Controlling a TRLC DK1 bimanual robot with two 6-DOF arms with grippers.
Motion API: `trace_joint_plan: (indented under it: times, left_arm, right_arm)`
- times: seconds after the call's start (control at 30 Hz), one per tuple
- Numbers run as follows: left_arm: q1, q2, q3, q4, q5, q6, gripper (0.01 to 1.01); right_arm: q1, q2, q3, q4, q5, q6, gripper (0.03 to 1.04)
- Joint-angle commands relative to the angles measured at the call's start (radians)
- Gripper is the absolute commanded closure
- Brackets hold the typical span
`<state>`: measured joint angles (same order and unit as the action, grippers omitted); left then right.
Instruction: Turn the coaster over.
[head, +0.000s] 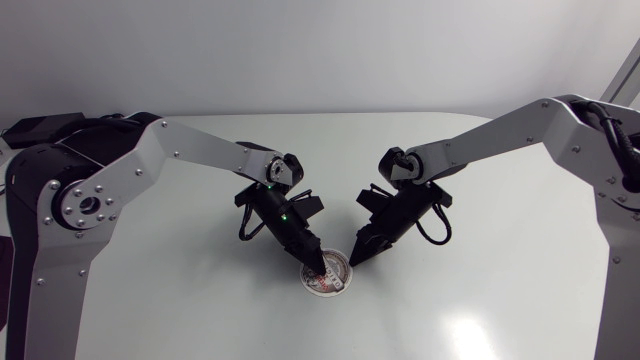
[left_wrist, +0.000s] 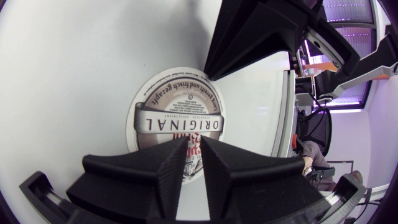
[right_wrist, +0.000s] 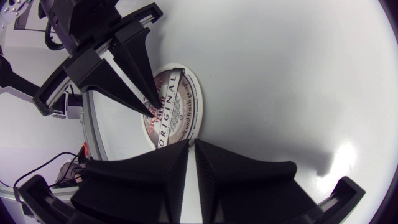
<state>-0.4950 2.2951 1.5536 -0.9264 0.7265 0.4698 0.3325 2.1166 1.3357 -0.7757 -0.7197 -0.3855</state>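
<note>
The coaster (head: 335, 283) lies flat on the table (head: 500, 300). The left gripper (head: 318, 263), fingers pressed together, pokes down on the coaster's top. The right gripper (head: 358, 256), fingers together too, sits at the coaster's edge. I think it should slip under slowly, then tip it up.

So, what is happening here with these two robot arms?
Both arms are at the round printed cardboard coaster, which lies flat on the white table. The left hand has its closed fingertips on the printed face; the right hand, also closed, is at its edge. The coaster is not lifted.
</note>
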Motion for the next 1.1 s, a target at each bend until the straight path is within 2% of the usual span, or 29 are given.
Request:
trace_joint_plan:
  times: [0.0, 0.23, 0.5, 0.7, 0.83, 0.93, 1.07]
  left_arm:
    - [-0.017, 0.05, -0.05, 0.047, -0.056, -0.019, 0.836]
    - [-0.01, -0.04, -0.078, 0.029, -0.073, -0.013, 0.834]
    - [0.079, -0.146, -0.081, -0.075, -0.105, 0.063, 0.834]
    - [0.079, -0.14, -0.118, -0.097, -0.111, 0.092, 0.834]
    - [0.029, -0.102, -0.128, -0.084, -0.11, 0.089, 0.834]
    - [0.007, -0.088, -0.124, -0.077, -0.107, 0.082, 0.834]
    - [-0.01, -0.052, -0.112, -0.057, -0.105, 0.064, 0.834]
  right_arm:
    - [0.019, 0.028, 0.014, -0.014, -0.058, -0.016, 0.98]
    - [0.008, 0.029, 0.011, -0.007, -0.043, -0.012, 0.96]
    - [0.008, 0.026, 0.005, 0.013, -0.038, -0.003, 0.96]
    - [0.003, 0.014, -0.007, 0.021, -0.024, -0.001, 0.75]
    - [-0.001, 0.009, -0.018, 0.027, -0.011, 0.002, 0.5]
    - [-0.01, -0.001, -0.029, 0.03, -0.009, 0.002, 0.43]
    - [-0.015, -0.006, -0.044, 0.038, -0.003, 0.004, 0.43]
